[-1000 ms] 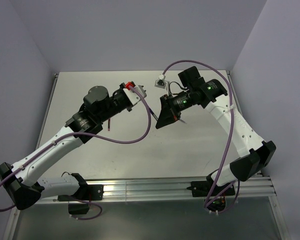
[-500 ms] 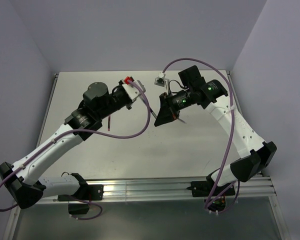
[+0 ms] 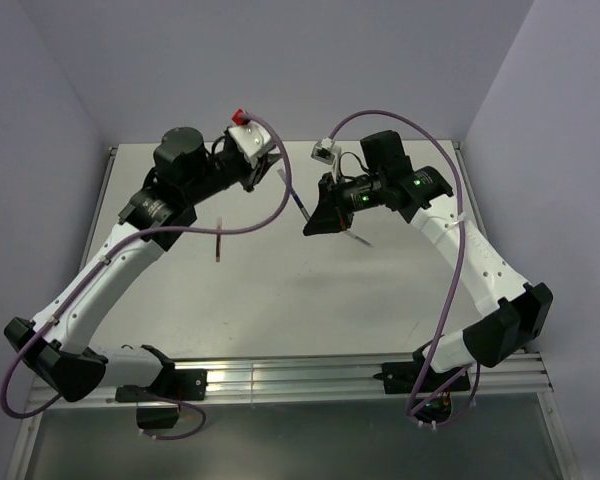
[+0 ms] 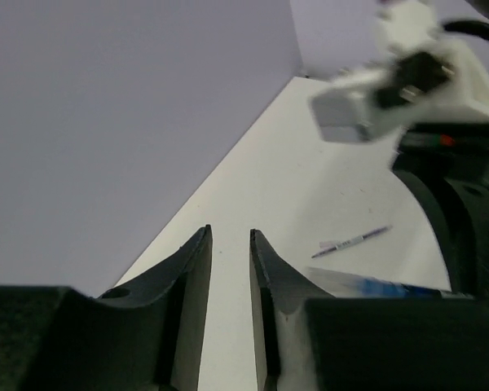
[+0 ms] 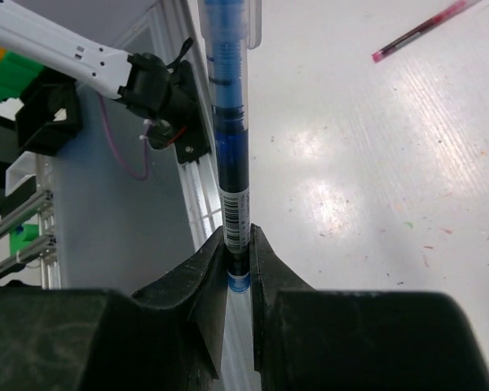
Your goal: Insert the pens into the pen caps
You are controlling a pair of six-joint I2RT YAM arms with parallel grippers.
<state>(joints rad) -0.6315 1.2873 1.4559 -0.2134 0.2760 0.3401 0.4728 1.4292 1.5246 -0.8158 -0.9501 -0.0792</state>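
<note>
My right gripper (image 5: 238,232) is shut on the blue pen (image 5: 228,122) and holds it above the table, pointing away from the fingers. A translucent cap (image 5: 243,18) with a clip sits over the pen's far end. In the top view the right gripper (image 3: 312,222) holds this pen (image 3: 296,205) toward the left arm. My left gripper (image 4: 230,232) is open by a narrow gap and empty, raised at the back (image 3: 265,172). The red pen (image 3: 219,243) and the pale pen (image 3: 358,238) lie on the table. The pale pen also shows in the left wrist view (image 4: 350,241).
The white table (image 3: 280,300) is walled at the back and both sides. An aluminium rail (image 3: 290,375) runs along the near edge. Purple cables (image 3: 280,210) hang from both wrists. The red pen also shows in the right wrist view (image 5: 428,28).
My left gripper has lifted up and back to the left, away from the blue pen's tip. My right gripper has shifted slightly back, still holding the blue pen.
</note>
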